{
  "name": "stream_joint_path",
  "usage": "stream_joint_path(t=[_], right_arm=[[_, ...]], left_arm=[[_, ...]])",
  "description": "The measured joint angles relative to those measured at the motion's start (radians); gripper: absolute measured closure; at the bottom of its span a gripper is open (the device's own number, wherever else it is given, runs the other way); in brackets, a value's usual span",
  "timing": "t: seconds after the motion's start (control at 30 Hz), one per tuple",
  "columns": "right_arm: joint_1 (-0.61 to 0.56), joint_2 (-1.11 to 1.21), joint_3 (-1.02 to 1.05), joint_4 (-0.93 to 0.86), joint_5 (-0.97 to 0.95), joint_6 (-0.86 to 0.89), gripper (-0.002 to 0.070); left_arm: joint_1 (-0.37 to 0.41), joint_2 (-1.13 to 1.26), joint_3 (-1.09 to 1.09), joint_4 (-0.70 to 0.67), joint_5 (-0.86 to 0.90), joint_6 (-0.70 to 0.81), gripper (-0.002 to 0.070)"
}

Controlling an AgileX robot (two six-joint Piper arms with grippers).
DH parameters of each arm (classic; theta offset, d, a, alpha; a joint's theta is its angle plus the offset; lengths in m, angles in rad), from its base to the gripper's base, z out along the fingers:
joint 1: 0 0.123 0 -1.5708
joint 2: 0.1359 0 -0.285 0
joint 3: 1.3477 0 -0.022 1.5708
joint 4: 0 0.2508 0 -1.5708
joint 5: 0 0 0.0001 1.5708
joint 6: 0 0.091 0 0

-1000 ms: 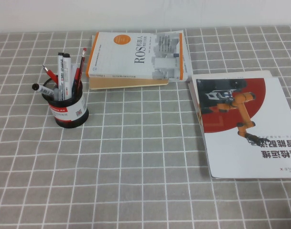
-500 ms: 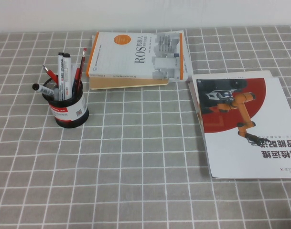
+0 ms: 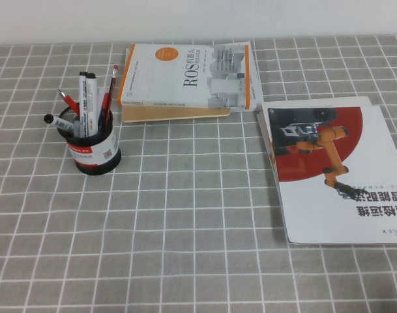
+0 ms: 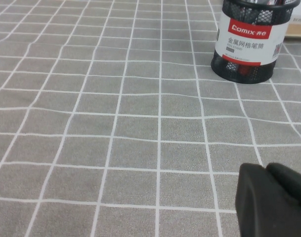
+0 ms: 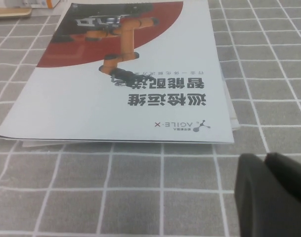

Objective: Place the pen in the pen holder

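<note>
Both grippers low over the cloth, near of the holder (image 3: 89,149): right gripper (image 5: 269,195) shut on nothing beside the brochure (image 5: 125,79); left gripper (image 4: 271,197) barely in frame, fingers also shut on nothing. Farther back, pen (image 3: 87,105) upright in the holder among red pens (image 3: 107,98). Task not complete. Book (image 3: 188,77) beyond. Both arms almost out of the high view.

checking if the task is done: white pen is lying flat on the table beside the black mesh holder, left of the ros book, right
Not quite. The high view shows the white pen standing inside the black mesh holder, not lying flat on the table. The holder does sit left of the ROS book.
</note>
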Motion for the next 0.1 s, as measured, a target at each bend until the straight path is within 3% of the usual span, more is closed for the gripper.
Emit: stream_joint_path(t=[0.1], right_arm=[[0.000,0.000,0.000,0.001,0.000,0.000,0.0688]], left_arm=[[0.000,0.000,0.000,0.000,0.000,0.000,0.0678]])
